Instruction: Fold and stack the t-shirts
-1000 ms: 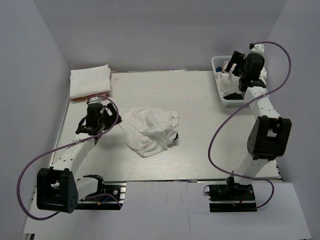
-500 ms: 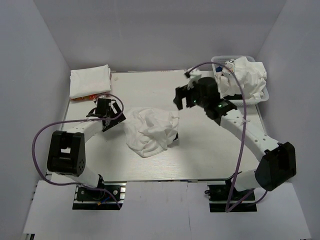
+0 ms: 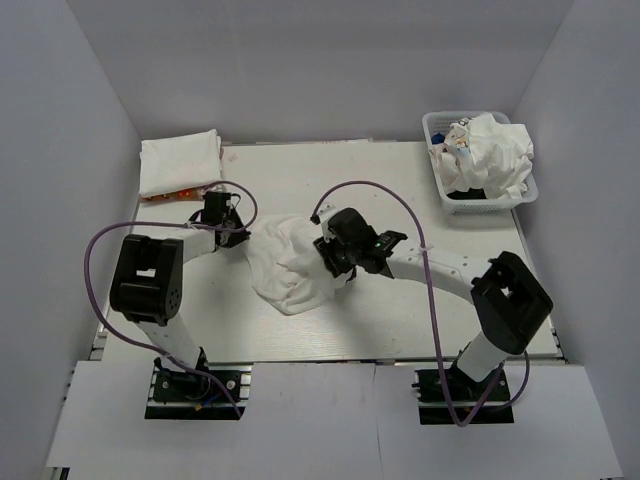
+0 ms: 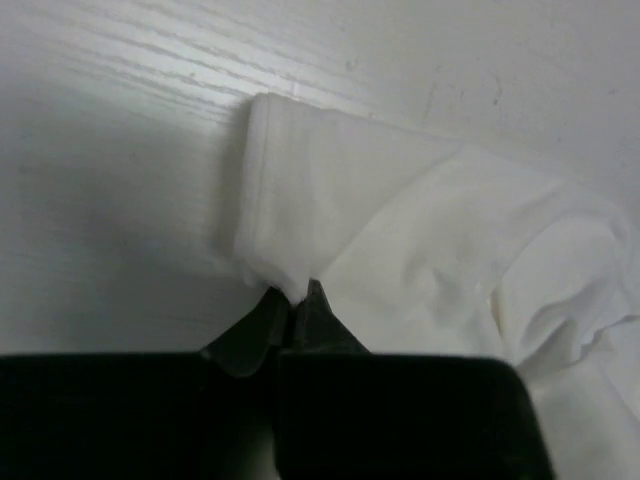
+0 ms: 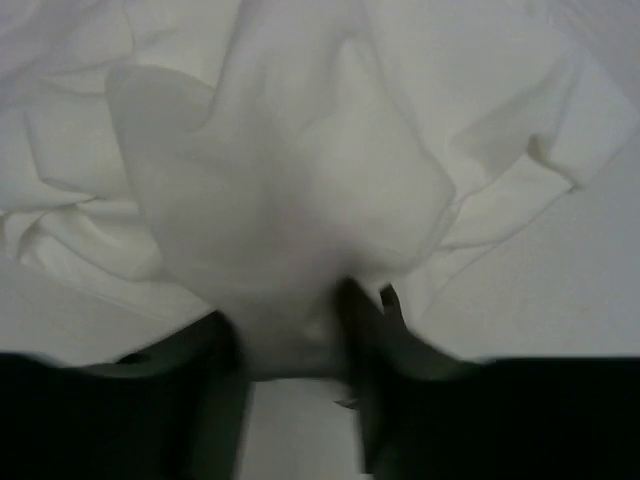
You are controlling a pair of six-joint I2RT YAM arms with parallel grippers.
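A crumpled white t-shirt [image 3: 293, 262] lies in a loose heap on the table [image 3: 400, 300], a little left of its middle, and both arms reach in to it from either side. The left tool [image 3: 238, 233] sits low at the heap's left edge. In the left wrist view the left tool [image 4: 296, 300] has its two dark fingertips drawn together to a narrow point, nipping the near corner of a doubled hem where the cloth [image 4: 400, 220] lies flat on the table. The right tool [image 3: 336, 264] is down on the right side of the heap, its arm stretching across from the near right. In the right wrist view its fingers [image 5: 365, 380] stand somewhat apart with a thick bunch of the white cloth [image 5: 290, 200] gathered up and filling the space between them, and it is still closing on a fold of the shirt. At the far left corner of the table a folded white t-shirt [image 3: 180, 162] lies flat, well apart from the heap. At the far right stands a white basket [image 3: 438, 125], with more white shirts [image 3: 497, 155] piled above its rim and a dark cloth [image 3: 478, 196] showing at its near end.
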